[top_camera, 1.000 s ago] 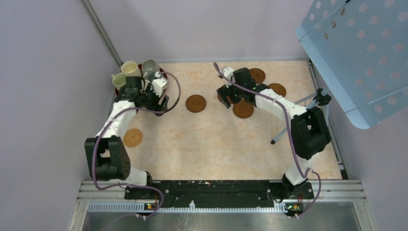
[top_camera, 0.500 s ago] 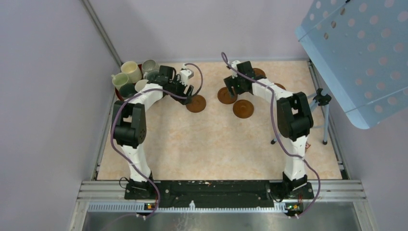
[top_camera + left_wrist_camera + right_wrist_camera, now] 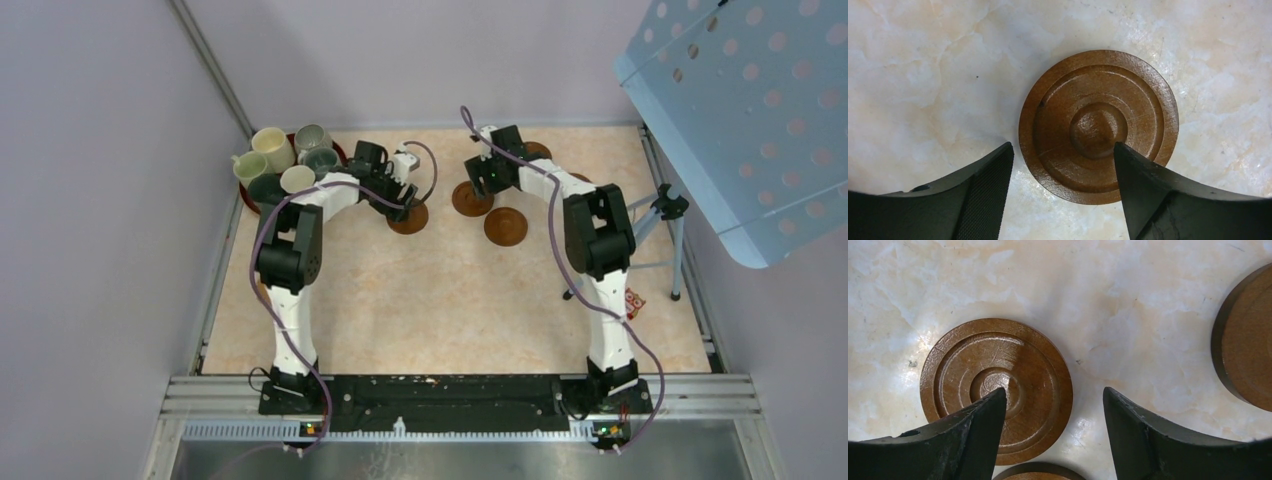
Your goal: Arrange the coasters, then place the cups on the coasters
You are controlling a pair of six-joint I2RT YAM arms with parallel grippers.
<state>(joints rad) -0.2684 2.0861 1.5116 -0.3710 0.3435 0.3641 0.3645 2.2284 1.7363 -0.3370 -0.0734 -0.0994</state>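
1. My left claw (image 3: 403, 197) hangs just right of the dark red round tray (image 3: 341, 153). It is above a brown round wood-like coaster (image 3: 410, 218) that lies flat on the marbled cream bench (image 3: 450, 300).
2. On the left wrist camera this claw (image 3: 1063, 147) is released: the jaws stand wide apart and grasp nothing. One finger (image 3: 983, 200) sits just off the coaster's rim and the other overlaps its edge. I cannot tell whether either touches the wood.
3. My right claw (image 3: 483, 183) is farther right of the tray, past the first coaster, above a second brown ringed coaster (image 3: 468, 200).
4. On the right wrist camera this claw (image 3: 1054, 391) is also released, with the jaws apart and nothing held. One finger (image 3: 968, 440) crosses the disc's raised centre and the other is over bare bench.
5. A third brown coaster (image 3: 505, 226) lies just beside the second, on the side away from the tray.
6. All six small handled ceramic cups stand upright, crowded on the tray:
   - tall cream cup (image 3: 270, 143)
   - grey cup (image 3: 312, 137)
   - pale green cup (image 3: 248, 167)
   - dark green cup (image 3: 266, 187)
   - small cream cup (image 3: 297, 179)
   - grey-green cup (image 3: 322, 160)
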